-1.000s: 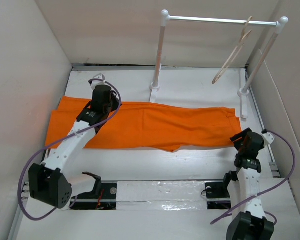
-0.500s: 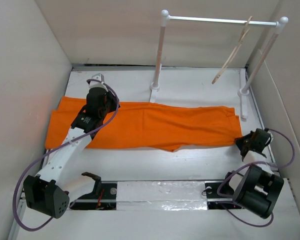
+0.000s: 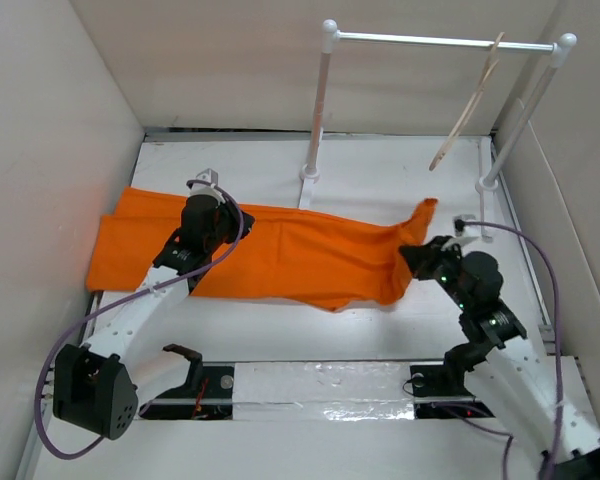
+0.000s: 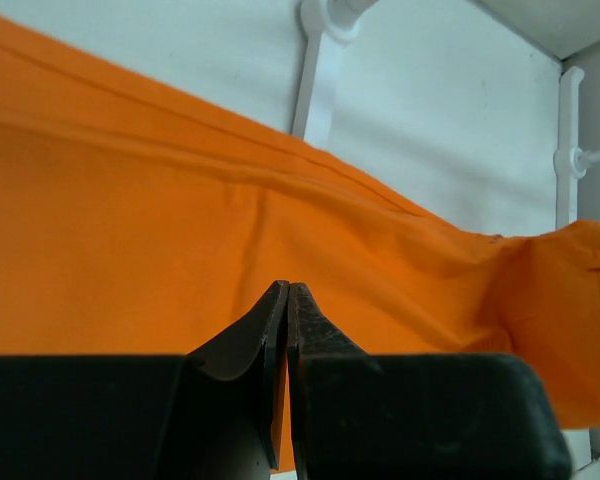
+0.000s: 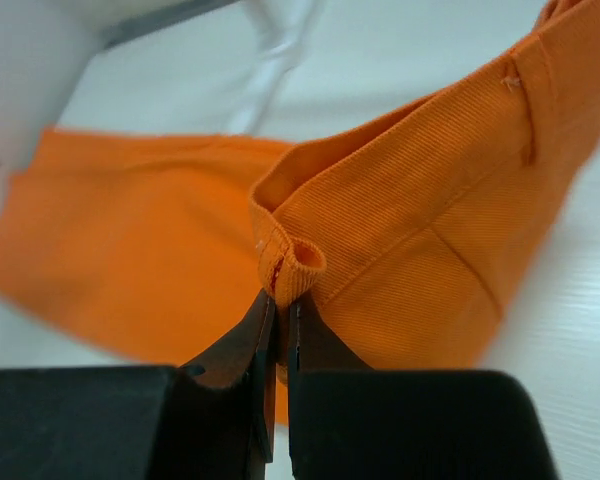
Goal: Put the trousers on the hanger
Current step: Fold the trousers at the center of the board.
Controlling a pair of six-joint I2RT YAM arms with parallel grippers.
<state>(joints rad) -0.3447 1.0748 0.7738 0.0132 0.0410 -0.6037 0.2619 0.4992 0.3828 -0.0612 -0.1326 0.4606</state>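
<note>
Lift the trousers (image 3: 310,255), mostly flat on the tabletop (image 3: 380,180), by the corner pinched in the right claw (image 5: 277,300) toward the hanger (image 3: 467,105), minding the left claw (image 4: 287,295), pressed together, perhaps nipping cloth

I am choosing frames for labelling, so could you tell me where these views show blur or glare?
Top external: evenly lit and sharp, with glare on the silvery strip between the arm bases. Left wrist: trousers in focus. Right wrist: cloth fold at the fingers crisp, background soft.
</note>
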